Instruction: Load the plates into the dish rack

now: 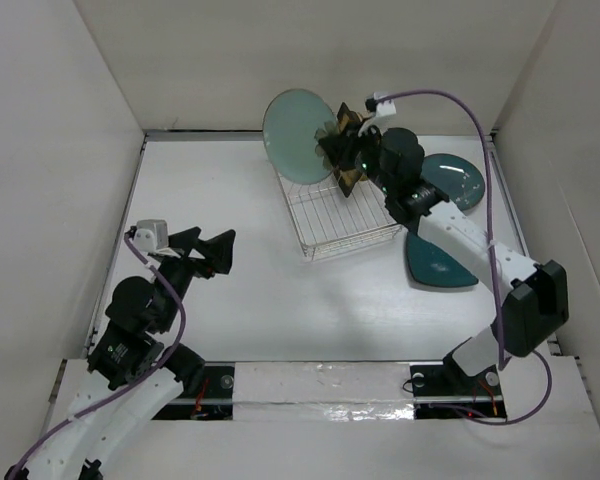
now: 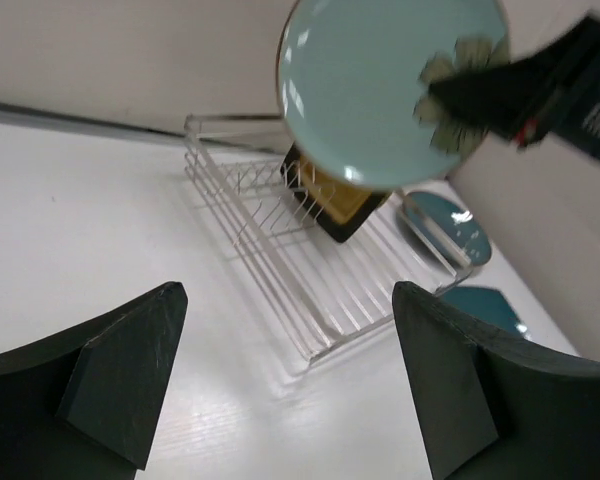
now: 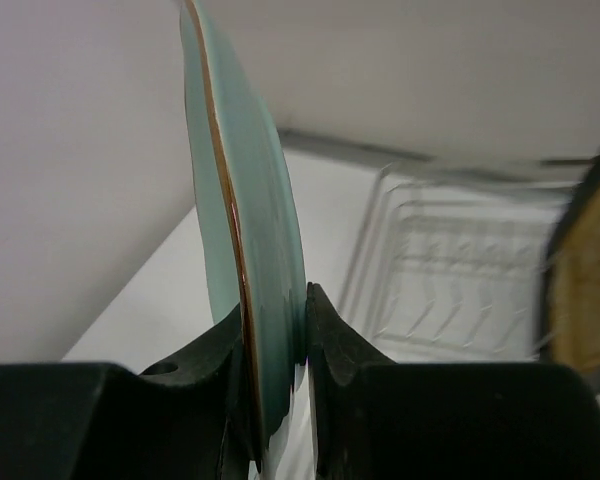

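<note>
My right gripper is shut on the rim of the round pale green plate, holding it upright above the far left end of the dish rack. The right wrist view shows this plate edge-on, pinched between the fingers. A square black-rimmed mustard plate stands in the rack. A round dark teal plate and a square dark teal plate lie on the table right of the rack. My left gripper hangs open and empty, well to the left of the rack.
White walls close in the table on the left, back and right. The right arm stretches over the teal plates. The rack's near rows of tines stand empty.
</note>
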`<state>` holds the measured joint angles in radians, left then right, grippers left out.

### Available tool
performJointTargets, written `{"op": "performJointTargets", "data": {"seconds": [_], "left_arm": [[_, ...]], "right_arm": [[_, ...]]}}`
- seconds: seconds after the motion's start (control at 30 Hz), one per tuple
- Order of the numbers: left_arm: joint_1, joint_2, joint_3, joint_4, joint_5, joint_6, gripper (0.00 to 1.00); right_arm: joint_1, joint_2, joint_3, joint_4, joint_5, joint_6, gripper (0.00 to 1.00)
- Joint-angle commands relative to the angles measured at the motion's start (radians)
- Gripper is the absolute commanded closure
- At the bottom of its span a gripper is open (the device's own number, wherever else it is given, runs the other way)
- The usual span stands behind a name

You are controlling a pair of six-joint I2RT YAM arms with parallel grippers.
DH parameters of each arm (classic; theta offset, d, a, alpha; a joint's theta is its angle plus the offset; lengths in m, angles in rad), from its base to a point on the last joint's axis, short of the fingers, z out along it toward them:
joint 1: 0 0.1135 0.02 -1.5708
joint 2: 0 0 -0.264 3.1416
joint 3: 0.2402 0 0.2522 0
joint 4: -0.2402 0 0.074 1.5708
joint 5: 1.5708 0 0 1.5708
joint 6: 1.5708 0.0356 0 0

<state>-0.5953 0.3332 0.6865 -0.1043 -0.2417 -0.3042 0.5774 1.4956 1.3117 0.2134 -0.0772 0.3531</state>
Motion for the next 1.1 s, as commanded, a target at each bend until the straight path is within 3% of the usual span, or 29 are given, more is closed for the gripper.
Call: {"op": "performJointTargets", "data": {"seconds": [0.0,0.17,0.5,0.93,1.07], "left_arm": [[0.0,0.044,-0.022,0.011,0.037,0.042,0.19],[0.0,0.052,-0.024,0.015,0.074,0.056,0.21],[0.0,0.038,-0.033,0.02,0.058,0.063,0.21],[0.0,0.064,-0.035,0.021,0.056,0.065,0.22],[0.0,0.07,-0.035,0.021,0.053,0.065,0.23]], "right_arm": [[0.009,0.069,0.184,-0.014,0.408,-0.202,1.0],[0.009,0.233,0.349,-0.026,0.65,-0.377,1.0],[-0.001,0.474,0.622,-0.114,0.752,-0.486,1.0],[-0.011,0.505,0.594,-0.078,0.761,-0.545,1.0],[-0.04,0.489,0.546,-0.08,0.673,-0.508,1.0]]}}
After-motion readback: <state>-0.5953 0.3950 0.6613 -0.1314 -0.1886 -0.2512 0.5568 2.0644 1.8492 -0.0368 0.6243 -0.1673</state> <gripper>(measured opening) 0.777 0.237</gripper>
